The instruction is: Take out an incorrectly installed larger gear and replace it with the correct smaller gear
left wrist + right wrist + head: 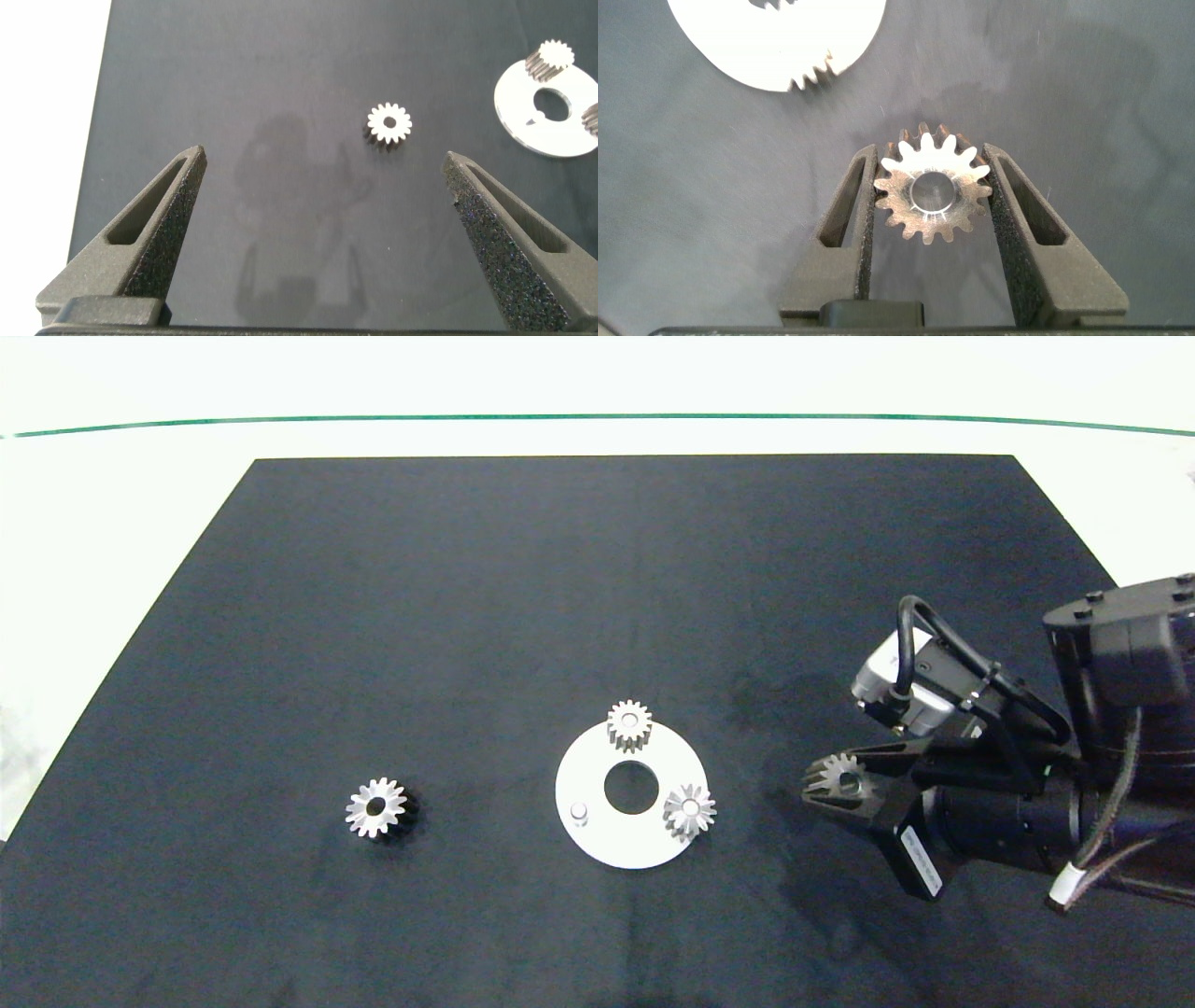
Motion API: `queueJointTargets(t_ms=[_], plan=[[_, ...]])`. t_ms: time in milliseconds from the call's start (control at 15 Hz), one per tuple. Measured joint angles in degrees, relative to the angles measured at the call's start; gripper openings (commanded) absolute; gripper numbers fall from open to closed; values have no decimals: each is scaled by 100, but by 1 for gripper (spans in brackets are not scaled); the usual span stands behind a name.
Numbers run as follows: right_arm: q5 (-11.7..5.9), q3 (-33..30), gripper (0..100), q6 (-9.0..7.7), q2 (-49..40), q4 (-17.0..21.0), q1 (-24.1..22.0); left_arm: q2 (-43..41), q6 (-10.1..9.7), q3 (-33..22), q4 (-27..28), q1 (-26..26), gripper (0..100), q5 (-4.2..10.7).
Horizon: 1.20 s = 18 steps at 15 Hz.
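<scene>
Right wrist view gives me the right claw (932,191) pinching the smaller gear (932,194) between its fingers, held off to the right of the white disc (597,831). The larger gear (375,807) lies alone on the worktop (523,597), left of that disc. My left claw (327,187) hangs spread wide near it.

Shiny silver metal smaller gear (932,194) between rough, grainy dark finger pads (1005,219), bright metal larger gear (376,807), smooth pale matt disc (597,835), matt black mat (523,607)
</scene>
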Motion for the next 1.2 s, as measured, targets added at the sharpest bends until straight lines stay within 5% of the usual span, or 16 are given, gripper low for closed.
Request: queueJointTargets(t_ms=[267, 800, 1200], plan=[[-30, -1087, 25, 206, 373, 741, 473, -249, 217, -34, 6, 29, 100, 0], [-105, -2558, 25, 223, 1464, 1554, 1218, -736, 686, 24, 17, 33, 100, 11], [-151, -3621, 25, 222, 2366, 1965, 1535, -1025, 741, 66, 16, 21, 100, -9]])
